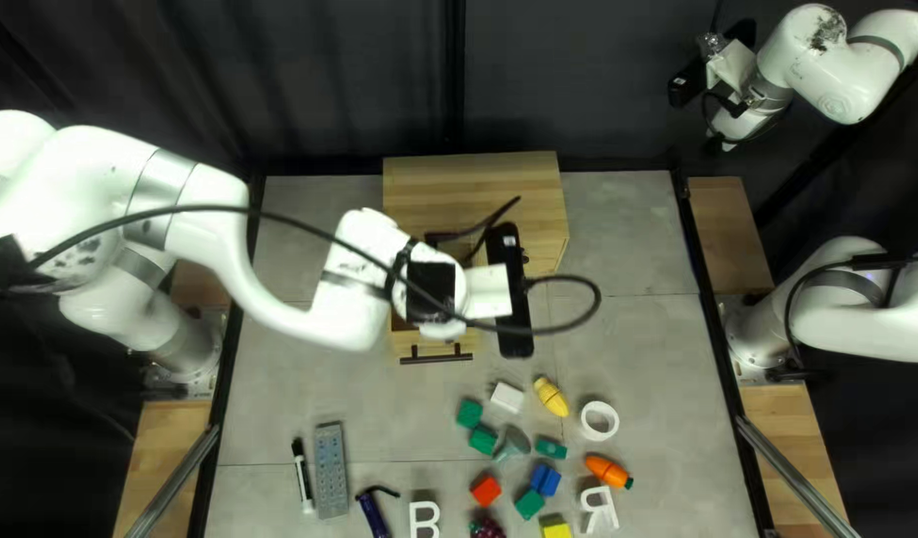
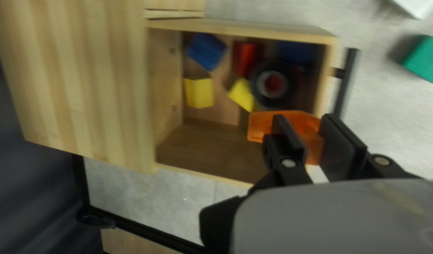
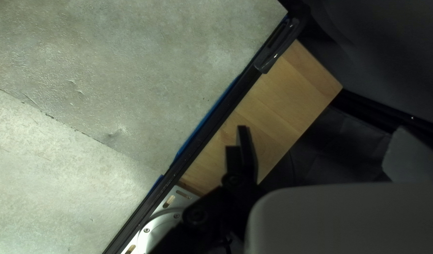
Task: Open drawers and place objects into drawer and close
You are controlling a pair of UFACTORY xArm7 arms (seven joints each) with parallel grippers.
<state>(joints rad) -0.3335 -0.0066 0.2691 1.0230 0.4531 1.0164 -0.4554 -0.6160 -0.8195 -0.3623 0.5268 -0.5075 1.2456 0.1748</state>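
Left wrist view: left gripper (image 2: 304, 120) jaws clamp the orange piece (image 2: 260, 125), presumably light, rigid, slippery; grasp mid-body; right gripper (image 3: 240, 136) jaw state cannot be told.

Top left view slants down; both wrist views look down from nearer, the left sharing its drawer (image 2: 209, 143)
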